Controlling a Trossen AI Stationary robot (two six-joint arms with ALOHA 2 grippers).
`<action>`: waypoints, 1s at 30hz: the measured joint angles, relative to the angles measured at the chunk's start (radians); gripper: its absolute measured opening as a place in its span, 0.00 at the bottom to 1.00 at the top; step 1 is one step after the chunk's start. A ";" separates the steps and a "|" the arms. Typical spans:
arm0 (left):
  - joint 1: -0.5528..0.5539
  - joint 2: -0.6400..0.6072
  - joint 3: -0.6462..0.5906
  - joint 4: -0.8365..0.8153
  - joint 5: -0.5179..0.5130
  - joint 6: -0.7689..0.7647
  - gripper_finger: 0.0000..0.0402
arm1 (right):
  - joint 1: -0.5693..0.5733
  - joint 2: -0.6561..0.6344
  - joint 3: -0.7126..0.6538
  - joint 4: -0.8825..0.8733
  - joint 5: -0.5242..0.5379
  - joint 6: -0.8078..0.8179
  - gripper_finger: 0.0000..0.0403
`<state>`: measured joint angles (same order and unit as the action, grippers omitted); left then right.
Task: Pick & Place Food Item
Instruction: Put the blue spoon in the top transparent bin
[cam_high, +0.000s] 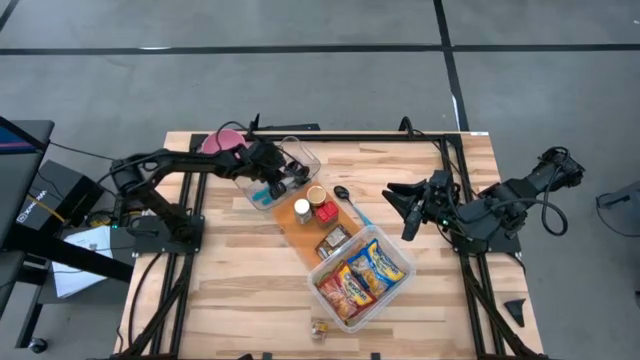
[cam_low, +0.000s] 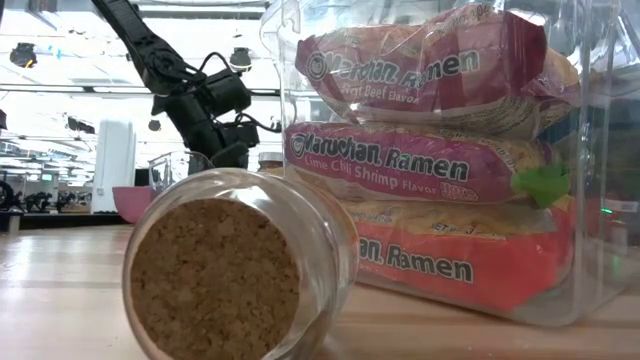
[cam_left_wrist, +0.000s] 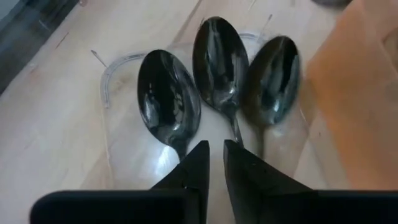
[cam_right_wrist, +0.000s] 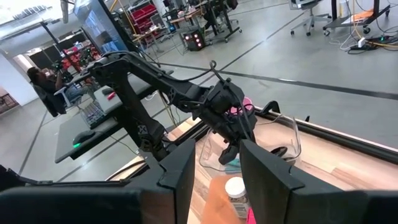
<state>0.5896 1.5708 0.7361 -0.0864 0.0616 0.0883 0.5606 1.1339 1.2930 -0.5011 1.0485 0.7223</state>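
Overhead, my left claw (cam_high: 277, 183) hangs inside the clear tub (cam_high: 305, 157) at the table's far-left side, while my right claw (cam_high: 412, 210) waits part-open and empty beside the ramen bin (cam_high: 399, 276). At the wrist, my fingers (cam_left_wrist: 194, 169) stand nearly closed, gripping nothing, over three spoons (cam_left_wrist: 219, 62). I judge this a spoon pick or release; the next move needs a straight lift, since the tub walls crowd me.

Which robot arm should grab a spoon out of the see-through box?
Probably the left. The left gripper is already down inside the clear bin, its fingertips right at the black spoons. The right gripper hangs empty over the table's right side, well away from the bin.
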 joint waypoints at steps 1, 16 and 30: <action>0.000 -0.004 -0.001 0.000 0.002 -0.001 0.11 | 0.000 0.000 0.000 0.000 0.000 -0.004 0.31; -0.010 -0.158 -0.002 0.006 0.040 -0.071 0.14 | -0.001 0.000 0.000 0.003 0.000 -0.016 0.31; -0.047 -0.382 0.000 0.014 0.066 -0.072 0.13 | 0.000 0.000 0.000 -0.012 0.000 -0.023 0.30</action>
<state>0.5430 1.1885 0.7357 -0.0727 0.1276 0.0165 0.5606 1.1336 1.2930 -0.5134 1.0482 0.6991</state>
